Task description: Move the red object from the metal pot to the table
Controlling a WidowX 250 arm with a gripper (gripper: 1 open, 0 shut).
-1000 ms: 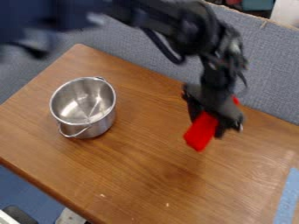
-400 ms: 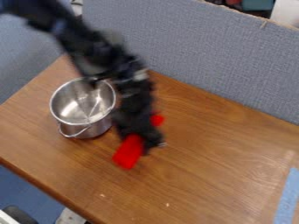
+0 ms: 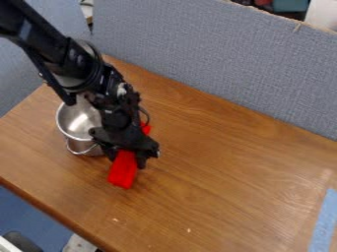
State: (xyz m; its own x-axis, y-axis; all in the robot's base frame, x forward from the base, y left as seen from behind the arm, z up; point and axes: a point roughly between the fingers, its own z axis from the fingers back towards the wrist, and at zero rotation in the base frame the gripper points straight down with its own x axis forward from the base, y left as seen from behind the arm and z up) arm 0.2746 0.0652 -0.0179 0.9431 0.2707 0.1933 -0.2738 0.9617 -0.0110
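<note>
**Block low beside the pot, release not yet made**

Just right of the metal pot (image 3: 82, 124), your gripper (image 3: 128, 153) points almost straight down with the red object (image 3: 124, 170) at its tip. The block hangs tilted, its lower end at or very near the table (image 3: 224, 197); you cannot tell from this view whether it touches the wood. The jaws look closed onto the block's upper end, standing fairly wide around it, though the dark fingers blur together and the contact itself is hard to make out.

Watch two things. The arm crowds the pot's rim, so a sideways drift could knock the pot or catch its handle. And because the block is tilted, letting go from any height would likely tip it over or send it sliding.
</note>
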